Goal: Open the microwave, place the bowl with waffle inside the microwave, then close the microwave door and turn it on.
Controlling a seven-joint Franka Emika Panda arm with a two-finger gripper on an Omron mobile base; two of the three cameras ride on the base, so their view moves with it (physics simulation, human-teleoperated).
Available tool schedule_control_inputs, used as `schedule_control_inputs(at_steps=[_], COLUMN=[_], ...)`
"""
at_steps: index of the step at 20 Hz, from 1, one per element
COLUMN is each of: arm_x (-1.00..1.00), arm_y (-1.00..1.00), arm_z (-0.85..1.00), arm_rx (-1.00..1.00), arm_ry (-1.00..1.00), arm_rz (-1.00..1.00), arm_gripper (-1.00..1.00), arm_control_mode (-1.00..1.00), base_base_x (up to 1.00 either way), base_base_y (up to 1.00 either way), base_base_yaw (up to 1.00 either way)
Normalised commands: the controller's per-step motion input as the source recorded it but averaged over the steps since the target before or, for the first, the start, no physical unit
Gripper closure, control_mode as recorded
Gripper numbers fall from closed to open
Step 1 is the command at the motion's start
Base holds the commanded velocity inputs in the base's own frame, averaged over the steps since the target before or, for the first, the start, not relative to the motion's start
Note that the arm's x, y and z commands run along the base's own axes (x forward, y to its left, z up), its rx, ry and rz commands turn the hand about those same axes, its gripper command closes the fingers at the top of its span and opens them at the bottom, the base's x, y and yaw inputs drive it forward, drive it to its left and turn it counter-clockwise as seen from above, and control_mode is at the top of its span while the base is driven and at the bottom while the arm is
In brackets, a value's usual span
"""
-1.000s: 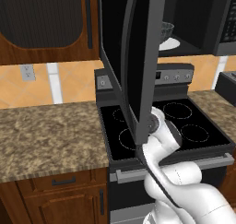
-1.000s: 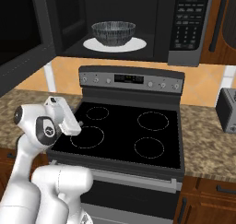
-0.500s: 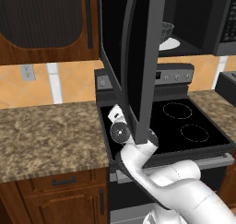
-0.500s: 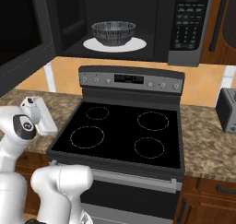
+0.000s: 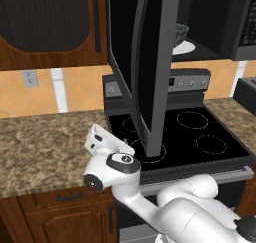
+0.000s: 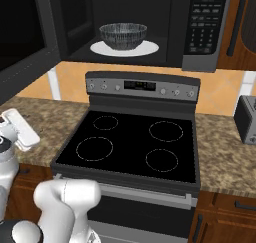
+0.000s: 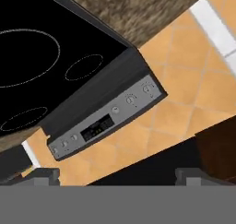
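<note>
I have the claw (image 7: 117,174) spread wide with nothing between its tips. In the hand view the two dark tips sit well apart at the bottom, looking across the stove (image 7: 55,66) toward its control panel (image 7: 108,119) and the tiled wall.

The bowl (image 6: 123,35) already sits inside the microwave (image 6: 150,27), on the white turntable plate (image 6: 124,48), so I judge the placing step done and the closing step next. The microwave door (image 5: 150,67) stands swung out over the stove, seen nearly edge-on in the left base view, its long axis vertical.

My hand (image 5: 102,143) hangs low over the granite desk (image 5: 45,142), on the left of the stove. The door's outer face lies above it and toward the right. To shut the door I reckon I must raise the claw and press that face rightward and back toward the microwave opening.
</note>
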Motion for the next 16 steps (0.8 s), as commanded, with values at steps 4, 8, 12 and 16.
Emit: schedule_control_inputs(at_steps=[4,8,12,16], arm_x=[-0.04,-0.09,-0.07,-0.24], arm_y=[1.0,0.75,0.45,0.07], arm_z=[0.44,0.74,0.66,0.59], arm_rx=[-0.3,-0.17,-0.11,-0.01], arm_ry=[-0.48,-0.41,-0.36,-0.34], arm_rz=[-0.01,-0.02,-0.05,-0.09], arm_gripper=[-1.0,-1.0,-1.0,1.0], arm_control_mode=[-1.0,-1.0,-1.0,-1.0], base_base_x=[0.0,0.0,0.0,0.0], base_base_y=[0.0,0.0,0.0,0.0], base_base_yaw=[0.0,0.0,0.0,0.0])
